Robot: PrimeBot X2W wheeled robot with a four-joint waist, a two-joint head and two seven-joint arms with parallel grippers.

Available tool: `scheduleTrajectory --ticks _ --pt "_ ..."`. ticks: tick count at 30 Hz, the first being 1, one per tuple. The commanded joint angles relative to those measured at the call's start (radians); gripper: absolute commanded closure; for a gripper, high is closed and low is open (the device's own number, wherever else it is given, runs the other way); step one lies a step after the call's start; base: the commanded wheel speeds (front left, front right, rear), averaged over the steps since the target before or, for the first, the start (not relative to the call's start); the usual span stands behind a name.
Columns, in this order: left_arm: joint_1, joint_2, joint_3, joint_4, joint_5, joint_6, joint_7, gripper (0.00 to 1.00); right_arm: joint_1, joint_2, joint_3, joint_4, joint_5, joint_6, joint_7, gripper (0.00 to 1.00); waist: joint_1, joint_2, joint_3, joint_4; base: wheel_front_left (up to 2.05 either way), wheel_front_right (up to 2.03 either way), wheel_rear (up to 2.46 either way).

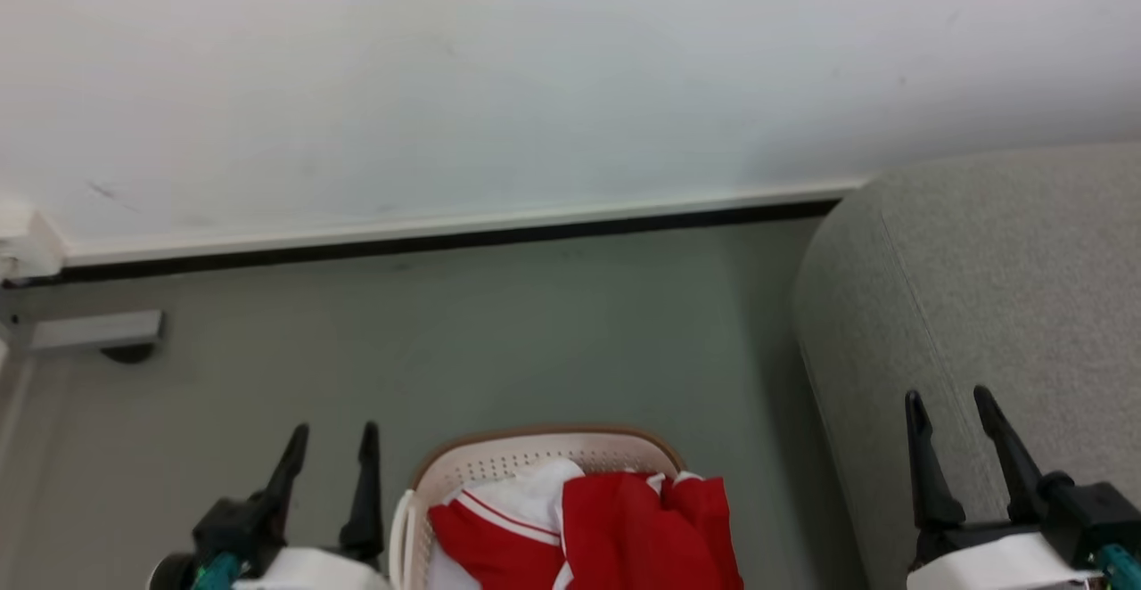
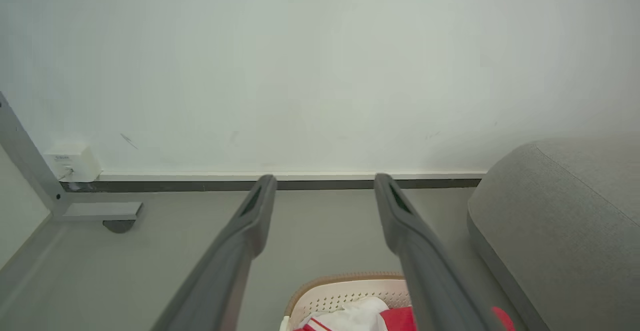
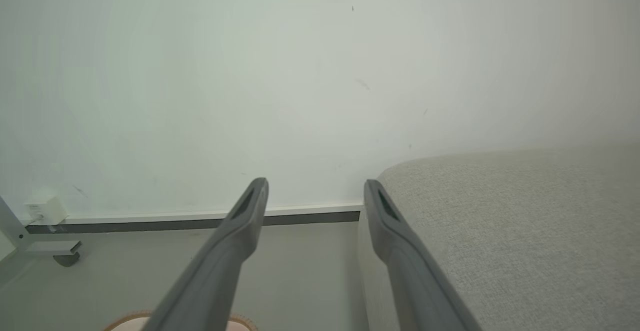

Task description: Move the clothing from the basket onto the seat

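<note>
The basket (image 1: 535, 449), cream-white with a brown rim, stands on the floor at the bottom centre of the head view, cut off by the frame edge. Red and white clothing (image 1: 615, 523) is piled inside it. My left gripper (image 1: 334, 437) hangs open just left of the basket with nothing between its fingers. Over the left edge of the light grey seat (image 1: 1007, 287) my right gripper (image 1: 948, 397) is open and empty too. The left wrist view shows the left gripper (image 2: 325, 182), the basket (image 2: 345, 291), the clothing (image 2: 365, 316) and the seat (image 2: 570, 221). In the right wrist view the right gripper (image 3: 315, 186) points past the seat (image 3: 510, 221).
A white wall (image 1: 535, 73) with a dark-edged skirting runs across the back. At the far left a grey metal frame foot (image 1: 94, 331) rests on the grey floor (image 1: 535, 331), with a small white box (image 2: 70, 161) on the wall above it.
</note>
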Motion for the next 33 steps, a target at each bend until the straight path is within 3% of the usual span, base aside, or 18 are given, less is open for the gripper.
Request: scheduleTrajectory --ticks 1,6,12,19,26,33 --pt "-0.034 0.005 -0.014 0.012 0.019 -0.009 -0.001 0.00 -0.026 -0.002 0.001 -0.012 -0.005 -0.002 0.000 0.00 0.0000 0.0000 0.062 -0.040 0.00 0.00 0.00" --pt "-0.165 0.005 -0.095 0.082 0.056 -0.034 -0.001 0.00 -0.089 -0.001 0.012 -0.053 -0.004 -0.002 0.000 0.00 0.0000 0.0000 0.188 -0.081 0.00 0.00 0.00" --pt "-0.371 0.006 -0.261 0.238 0.109 -0.053 0.005 0.00 -0.178 0.000 0.033 -0.089 0.007 -0.002 0.000 0.00 0.0000 0.0000 0.366 -0.113 0.00 0.00 0.00" --pt "-0.590 0.007 -0.434 0.439 0.064 -0.058 0.116 0.00 -0.276 0.000 0.068 -0.131 0.016 -0.002 0.001 0.00 0.0000 0.0000 0.556 -0.121 0.00 0.00 0.00" --pt "-0.728 0.007 -0.535 0.638 0.062 -0.057 0.206 0.00 -0.335 0.000 0.072 -0.162 -0.015 -0.002 0.000 0.00 0.0000 0.0000 0.680 -0.112 0.00 0.00 0.00" --pt "-0.827 0.006 -0.576 0.755 -0.006 -0.052 0.212 0.00 -0.338 -0.002 0.066 -0.181 -0.060 -0.002 0.000 0.00 0.0000 0.0000 0.743 -0.085 0.00 0.00 0.00"
